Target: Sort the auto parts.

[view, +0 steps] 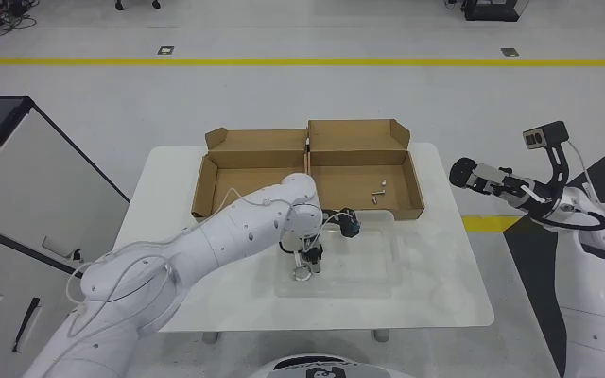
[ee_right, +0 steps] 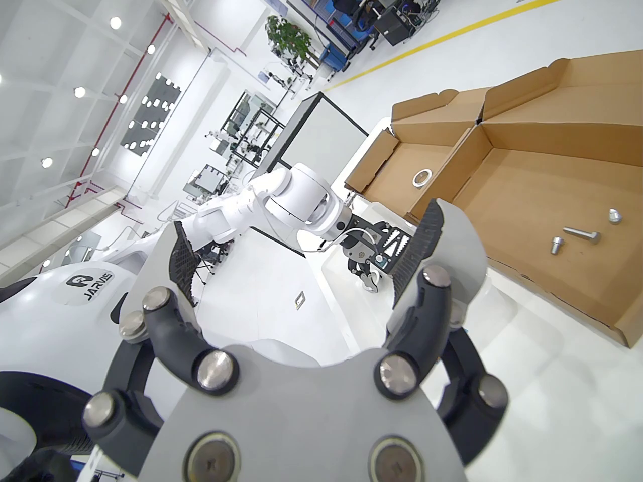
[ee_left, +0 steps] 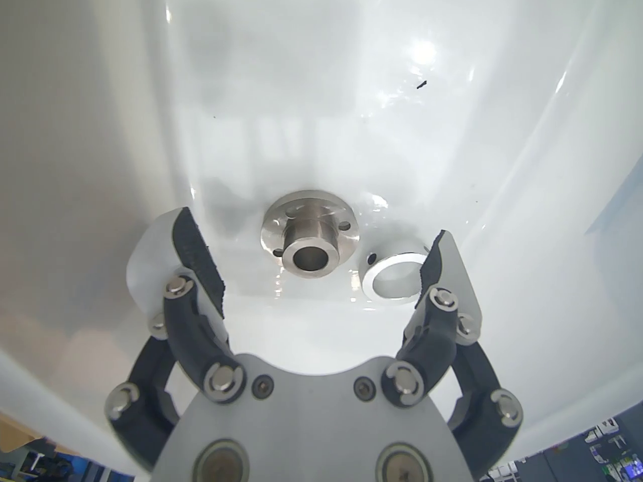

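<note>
My left gripper (ee_left: pixel 314 253) hangs open inside the clear plastic tray (view: pixel 378 274), just above a steel flanged hub (ee_left: pixel 310 233) that stands between its fingers untouched. A flat metal ring (ee_left: pixel 391 278) lies beside the hub, against one fingertip. In the top view the left gripper (view: pixel 304 257) is over the tray's left part, above the hub (view: pixel 302 274). My right gripper (ee_right: pixel 306 248) is open and holds nothing, out past the table's right edge. Two cardboard boxes stand behind: the left box (ee_right: pixel 402 172) holds a white ring (ee_right: pixel 423 177), the right box (view: pixel 364 180) holds bolts (ee_right: pixel 581 236).
The tray sits at the white table's (view: pixel 444 293) middle front, the two boxes side by side along the far edge. A grey panel (view: pixel 47 189) stands left of the table. Bare table surface lies to the right of the tray.
</note>
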Action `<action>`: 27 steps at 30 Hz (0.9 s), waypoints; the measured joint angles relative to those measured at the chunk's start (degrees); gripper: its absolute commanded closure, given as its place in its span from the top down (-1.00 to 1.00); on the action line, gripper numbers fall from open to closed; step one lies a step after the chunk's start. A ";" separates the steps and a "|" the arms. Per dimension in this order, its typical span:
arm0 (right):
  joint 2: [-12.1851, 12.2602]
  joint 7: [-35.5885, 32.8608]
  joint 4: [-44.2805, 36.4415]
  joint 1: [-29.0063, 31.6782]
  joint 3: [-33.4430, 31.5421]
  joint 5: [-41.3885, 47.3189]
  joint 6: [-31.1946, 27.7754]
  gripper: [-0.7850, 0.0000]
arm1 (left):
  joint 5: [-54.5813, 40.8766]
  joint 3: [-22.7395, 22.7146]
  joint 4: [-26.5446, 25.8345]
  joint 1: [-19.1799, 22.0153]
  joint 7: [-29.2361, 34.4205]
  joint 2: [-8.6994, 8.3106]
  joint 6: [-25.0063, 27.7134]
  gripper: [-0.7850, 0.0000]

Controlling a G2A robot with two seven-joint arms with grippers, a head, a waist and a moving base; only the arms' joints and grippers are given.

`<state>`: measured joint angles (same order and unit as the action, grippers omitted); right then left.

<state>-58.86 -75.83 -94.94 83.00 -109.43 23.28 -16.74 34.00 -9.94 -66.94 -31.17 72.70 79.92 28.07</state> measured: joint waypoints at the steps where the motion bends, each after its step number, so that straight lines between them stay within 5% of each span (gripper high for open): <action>1: 0.00 0.00 0.00 0.00 0.00 0.00 0.00 1.00 | 0.62 -0.01 -0.48 -0.14 0.21 -0.12 -0.56 1.00; 8: 0.00 0.00 0.00 0.00 0.00 0.00 0.00 1.00 | 3.07 -0.66 -4.05 -1.33 1.91 -1.11 -2.91 1.00; 12: 0.00 0.00 0.00 0.00 0.00 0.00 0.00 1.00 | 3.62 -1.36 -5.67 -1.94 2.48 -1.78 -3.30 0.61; 27: 0.00 0.00 0.00 0.00 0.00 0.00 0.00 1.00 | 4.81 -3.89 -7.21 -3.25 2.86 -3.12 -2.90 0.30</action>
<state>-58.86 -75.83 -94.94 83.00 -109.43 23.28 -16.74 38.81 -13.84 -74.14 -34.42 75.56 76.80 25.16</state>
